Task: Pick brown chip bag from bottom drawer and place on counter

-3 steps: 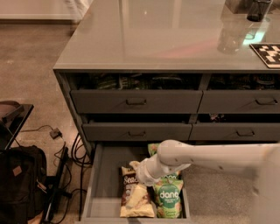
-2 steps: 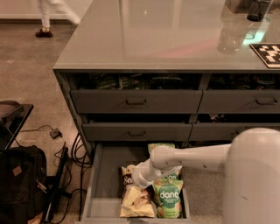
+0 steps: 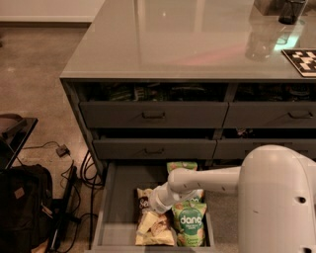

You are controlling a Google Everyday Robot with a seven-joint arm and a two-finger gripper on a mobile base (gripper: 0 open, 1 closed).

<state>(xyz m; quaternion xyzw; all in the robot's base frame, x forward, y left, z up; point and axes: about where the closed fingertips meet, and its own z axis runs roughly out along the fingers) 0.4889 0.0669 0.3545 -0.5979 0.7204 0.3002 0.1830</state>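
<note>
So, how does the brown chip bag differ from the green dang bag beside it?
The brown chip bag is dark brown and cream; the green dang bag is bright green. The gripper is at the brown chip bag's top end; the green dang bag lies to its right. Both lie in the open bottom drawer.

Brown chip bag [image 3: 154, 226] flat in open bottom drawer [image 3: 118, 197]; gripper [image 3: 158, 202] above.

A: What's underfoot?
B: Mottled brown concrete floor [image 3: 39, 89] — a cream wall [image 3: 44, 7] runs along the far edge.
A: And lower left?
B: A black backpack [image 3: 22, 212] and tangled black cables [image 3: 86, 168], dimly lit.
</note>
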